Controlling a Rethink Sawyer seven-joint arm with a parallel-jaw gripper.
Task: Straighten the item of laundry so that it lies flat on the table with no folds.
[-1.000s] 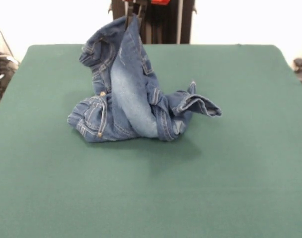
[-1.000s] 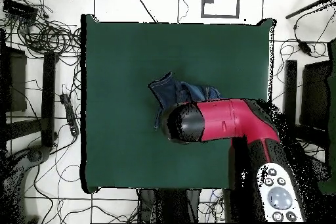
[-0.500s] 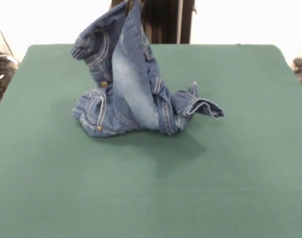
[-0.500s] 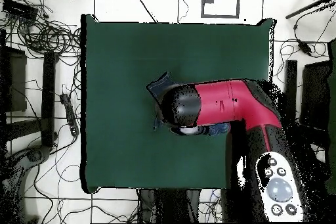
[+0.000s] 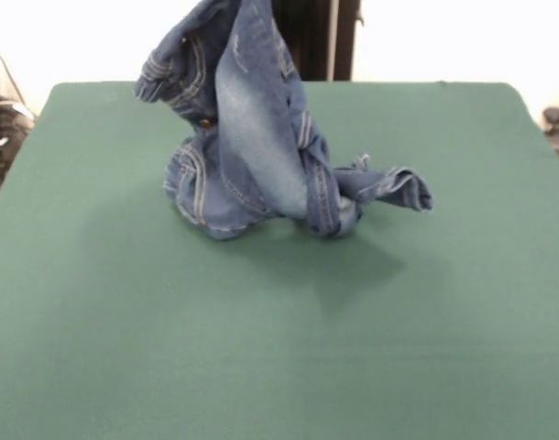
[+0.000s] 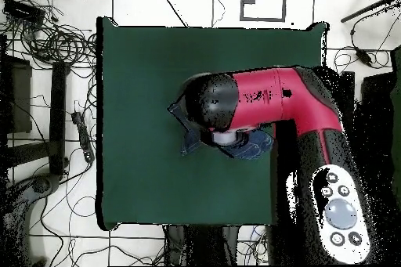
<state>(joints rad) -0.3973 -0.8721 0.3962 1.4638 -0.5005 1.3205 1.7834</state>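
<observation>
Jeans [image 5: 252,137] heaped mid-table [image 5: 444,348]; bare felt all round.

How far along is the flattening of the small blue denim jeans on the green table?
Early. Done: only the pick-up; the top of the small blue denim jeans rises out of the front view's upper edge. In hand: a lift, with the red and black arm over the garment; its gripper is hidden. Left: nearly everything. The lower part sits bunched on the dark green felt-covered table, one twisted leg sticking out sideways, nothing flat.
</observation>
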